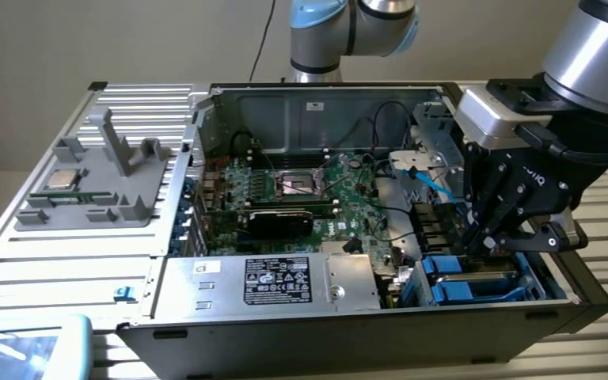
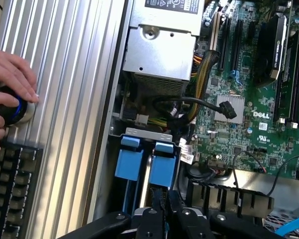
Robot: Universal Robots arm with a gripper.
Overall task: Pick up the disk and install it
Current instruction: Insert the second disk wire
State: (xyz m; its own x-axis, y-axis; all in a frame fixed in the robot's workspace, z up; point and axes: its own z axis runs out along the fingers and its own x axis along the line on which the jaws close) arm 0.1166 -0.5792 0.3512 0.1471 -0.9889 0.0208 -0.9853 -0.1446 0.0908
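Note:
The disk (image 2: 165,164) stands on edge in the drive bay at the corner of the open computer case (image 1: 177,317), its bright blue carrier tab facing out. A second blue tab (image 2: 128,157) sits right beside it. My gripper (image 2: 162,206) reaches down into that bay, its black fingers pressed together on the disk's edge just behind the blue tab. From the exterior view the gripper (image 1: 486,249) hangs over the blue carriers (image 1: 473,279) at the case's right end. The grey body of the disk is hidden in the bay.
A silver power supply box (image 1: 272,281) with a black-and-white label lies beside the bay, with the motherboard (image 1: 304,190) and loose cables (image 2: 189,107) behind it. A grey fixture (image 1: 93,186) holds a small chip on the exterior view's left. A hand (image 2: 7,82) rests on a round knob above a keyboard (image 2: 10,184).

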